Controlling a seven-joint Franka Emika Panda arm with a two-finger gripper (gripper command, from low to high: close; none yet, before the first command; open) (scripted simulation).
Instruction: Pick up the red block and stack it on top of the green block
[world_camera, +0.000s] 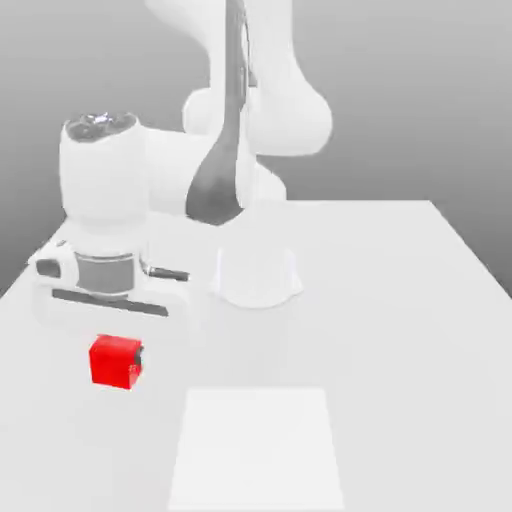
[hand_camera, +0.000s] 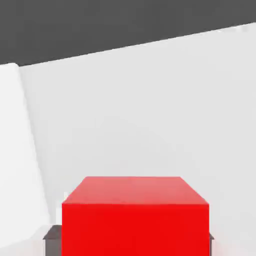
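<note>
I see the hand (world_camera: 116, 345) at the exterior view's left, closed tight on the red block (world_camera: 114, 361), dark fingertips (hand_camera: 51, 239) pressed to both its sides. Block sits just under the hand over the white bench (world_camera: 400, 330), near a paler square patch (world_camera: 257, 448).

I can read no text, label, brand, number or sign anywhere in my feeds. The faces of the red block (world_camera: 115, 361) are plain, and the white table (world_camera: 400, 330) carries no markings that I can make out.
</note>
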